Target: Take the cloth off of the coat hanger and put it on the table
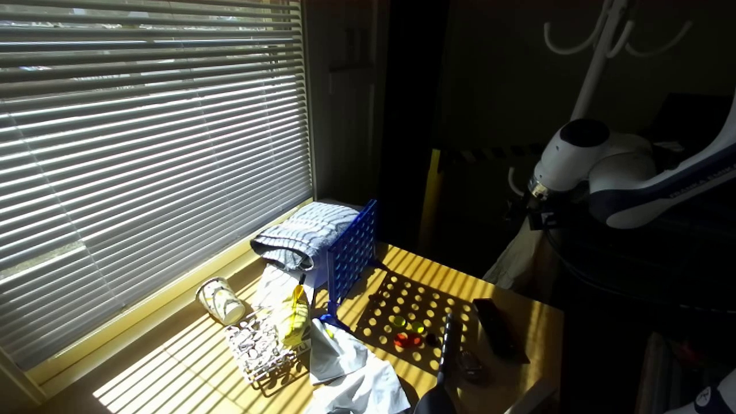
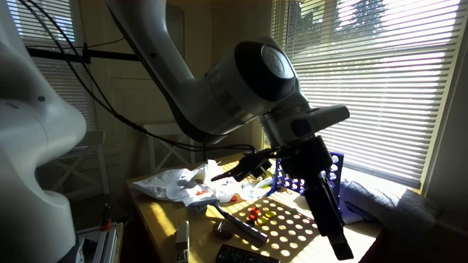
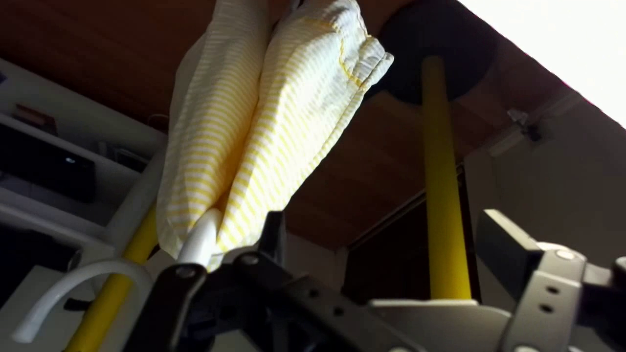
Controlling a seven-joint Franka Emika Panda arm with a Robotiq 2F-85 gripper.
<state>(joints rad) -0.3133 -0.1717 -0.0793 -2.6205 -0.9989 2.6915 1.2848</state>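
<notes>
Looking at a striped cloth [image 3: 288, 117] draped on a white hook [image 3: 198, 242], stretching lengthwise away from it, up and left of the pincer [image 3: 389, 234] in the wrist view. Got the pincer spread wide, gripping nothing. Probably need to sidestep that way to straddle the cloth. Watch out for the yellow pole [image 3: 444, 171] beyond, then cross the edge of that crowded worktop [image 1: 540, 330].

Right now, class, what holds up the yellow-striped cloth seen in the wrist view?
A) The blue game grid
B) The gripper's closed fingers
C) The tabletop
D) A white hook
D: in the wrist view, the yellow-striped cloth hangs from a white hook that meets it at its fold, while the gripper stands open.
</notes>
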